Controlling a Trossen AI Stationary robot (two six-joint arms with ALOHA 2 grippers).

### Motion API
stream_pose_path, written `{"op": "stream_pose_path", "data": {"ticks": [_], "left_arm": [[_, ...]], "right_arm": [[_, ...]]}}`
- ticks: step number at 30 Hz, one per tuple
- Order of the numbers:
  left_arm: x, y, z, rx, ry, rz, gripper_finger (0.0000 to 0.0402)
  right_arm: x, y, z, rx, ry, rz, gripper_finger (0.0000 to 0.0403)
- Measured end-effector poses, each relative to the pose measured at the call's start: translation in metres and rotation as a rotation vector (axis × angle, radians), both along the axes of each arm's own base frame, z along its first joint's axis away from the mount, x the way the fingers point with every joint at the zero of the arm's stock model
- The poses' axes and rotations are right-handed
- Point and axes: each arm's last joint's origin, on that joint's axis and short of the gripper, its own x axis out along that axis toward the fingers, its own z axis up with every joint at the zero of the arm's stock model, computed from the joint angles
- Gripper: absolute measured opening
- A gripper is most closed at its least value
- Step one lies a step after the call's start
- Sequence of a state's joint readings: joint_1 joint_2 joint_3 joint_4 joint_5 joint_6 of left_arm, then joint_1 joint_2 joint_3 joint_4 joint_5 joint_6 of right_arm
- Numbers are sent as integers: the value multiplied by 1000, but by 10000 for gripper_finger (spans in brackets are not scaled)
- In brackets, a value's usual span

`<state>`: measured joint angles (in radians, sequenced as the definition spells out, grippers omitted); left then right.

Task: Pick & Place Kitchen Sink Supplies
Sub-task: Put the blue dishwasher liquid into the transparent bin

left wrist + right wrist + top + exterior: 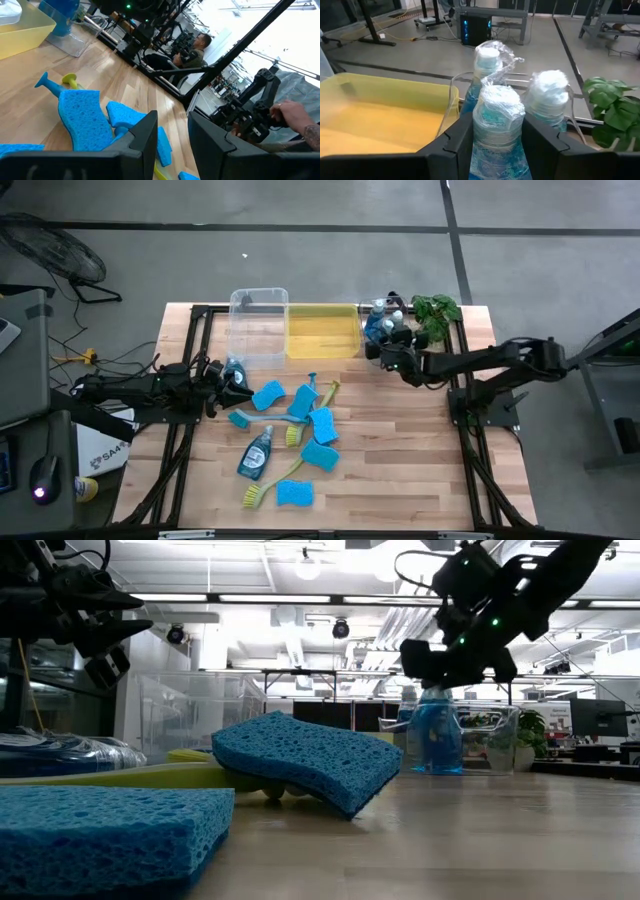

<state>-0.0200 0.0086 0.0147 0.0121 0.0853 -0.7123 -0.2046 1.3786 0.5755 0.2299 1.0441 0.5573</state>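
My right gripper (384, 346) reaches over the table's far right, shut on a clear bottle of blue dish soap (497, 115) wrapped in crinkled film. Two more capped bottles (487, 55) (547, 95) stand just behind it in a small clear bin (495, 735). Another soap bottle (255, 453) lies on the table among flat blue sponges (322, 425) and long-handled brushes (270, 485). My left gripper (172, 145) waits open at the table's left, level, with nothing between its fingers. My right gripper pinches the bottle's upper body (481, 137) between its two fingers (455, 145), one on each side. The fingers come nearly level from the table's right, slanting slightly down, across the upright bottle. Whether the bottle's base (435, 765) rests on anything, I cannot tell.
A yellow bin (322, 332) and a larger clear bin (258, 330) stand side by side at the far edge. A green leafy plant (437, 308) sits at the far right corner. Bare wood lies at the table's near right. People sit beyond the table in the left wrist view.
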Motion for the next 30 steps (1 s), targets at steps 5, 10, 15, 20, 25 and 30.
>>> {"op": "stream_pose_path", "data": {"ticks": [5, 10, 15, 20, 25, 30], "left_arm": [[0, 0, 0, 0, 0, 0, 105], [0, 0, 0, 0, 0, 0, 105], [0, 0, 0, 0, 0, 0, 105], [0, 1, 0, 0, 4, 23, 105], [0, 1, -1, 0, 6, 39, 105], [0, 1, -1, 0, 6, 39, 105]], "right_arm": [[11, -4, -5, -4, 18, -1, 132], [21, -10, -5, -8, 49, 0, 131], [22, -14, -7, -9, 65, -13, 131], [22, -13, -7, -10, 64, -19, 137], [22, -13, -8, 11, 42, -13, 148], [22, -13, -8, 17, 39, -5, 160]]}}
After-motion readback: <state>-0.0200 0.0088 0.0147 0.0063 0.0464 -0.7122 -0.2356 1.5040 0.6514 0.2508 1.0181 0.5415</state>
